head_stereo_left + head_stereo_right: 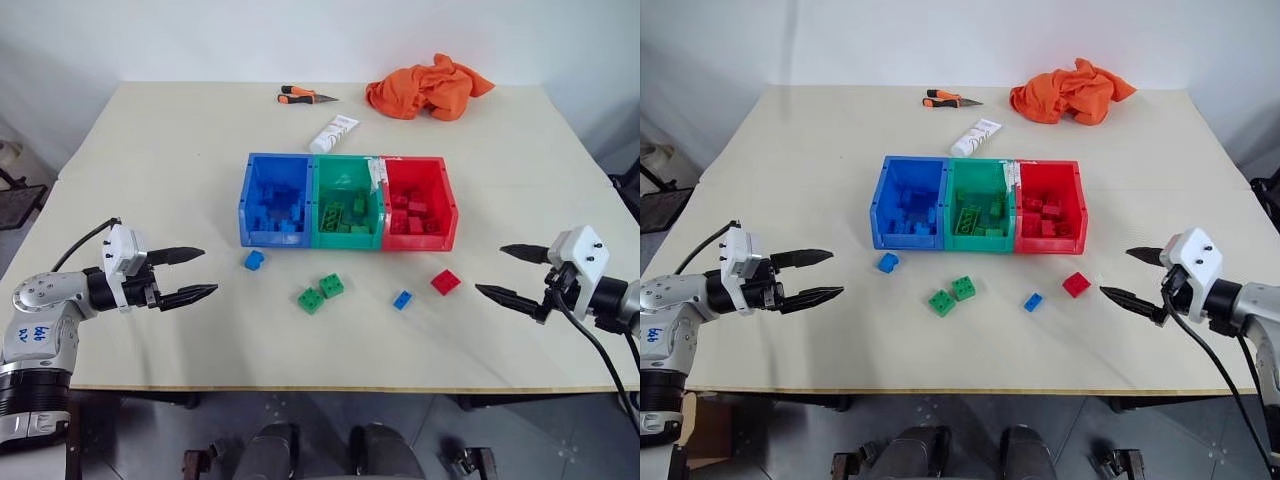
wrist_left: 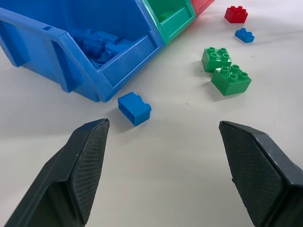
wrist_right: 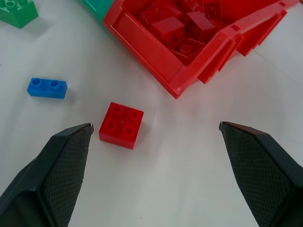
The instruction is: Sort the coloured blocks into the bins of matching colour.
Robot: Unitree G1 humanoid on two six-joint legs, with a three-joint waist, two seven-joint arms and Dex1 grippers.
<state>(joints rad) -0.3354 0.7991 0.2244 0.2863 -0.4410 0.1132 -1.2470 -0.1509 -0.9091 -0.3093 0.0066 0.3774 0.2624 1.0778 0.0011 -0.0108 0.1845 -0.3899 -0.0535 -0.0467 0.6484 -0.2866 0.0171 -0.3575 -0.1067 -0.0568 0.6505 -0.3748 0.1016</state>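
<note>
Three joined bins stand mid-table: blue (image 1: 268,238), green (image 1: 345,241) and red (image 1: 415,243), each holding several blocks of its own colour. In front of them lie loose blocks: a blue one (image 1: 254,260), two green ones (image 1: 311,300) (image 1: 331,285), a small blue one (image 1: 402,299) and a red one (image 1: 445,282). My left gripper (image 1: 208,271) hovers open left of the blue block (image 2: 134,108), apart from it. My right gripper (image 1: 490,269) is open to the right of the red block (image 3: 121,125), with nothing between its fingers.
An orange cloth (image 1: 428,86), a white tube (image 1: 333,133) and an orange-handled tool (image 1: 303,96) lie behind the bins. The table's front edge (image 1: 330,388) runs just below both grippers.
</note>
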